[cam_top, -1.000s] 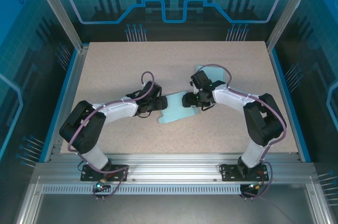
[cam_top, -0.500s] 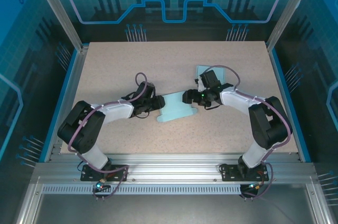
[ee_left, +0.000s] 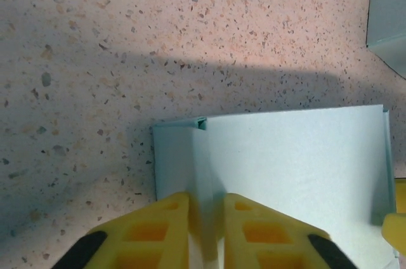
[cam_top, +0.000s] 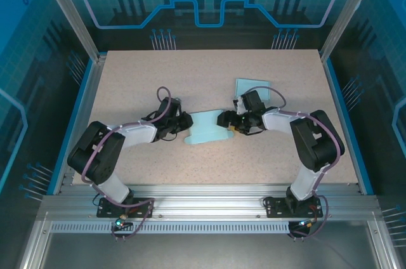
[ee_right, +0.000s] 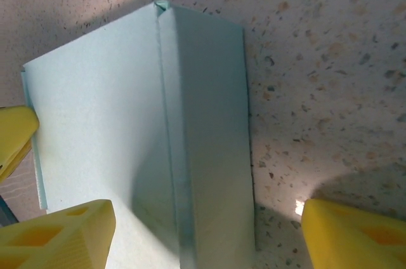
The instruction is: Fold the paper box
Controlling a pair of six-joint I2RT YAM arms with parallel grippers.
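From above I count two arms, one pale blue paper box [cam_top: 204, 132] and another such box [cam_top: 252, 85] farther back on the right. The left gripper [cam_top: 186, 123] and right gripper [cam_top: 223, 120] meet the box's two ends, but the jaws are too small to read here. My left wrist camera shows fingers [ee_left: 166, 228] nearly together, pinching a raised fold of the box. The right wrist camera shows fingers [ee_right: 60, 234] spread wide astride the box's folded side, gripping nothing.

The left arm [cam_top: 130, 134] and right arm [cam_top: 280, 119] share black joints and white link shells, a purple cable [cam_top: 163, 89] looping along each. The left claw [ee_left: 206, 224] and right claw [ee_right: 203, 234] have yellow fingers [ee_left: 158, 234] with hollow rectangular pockets.
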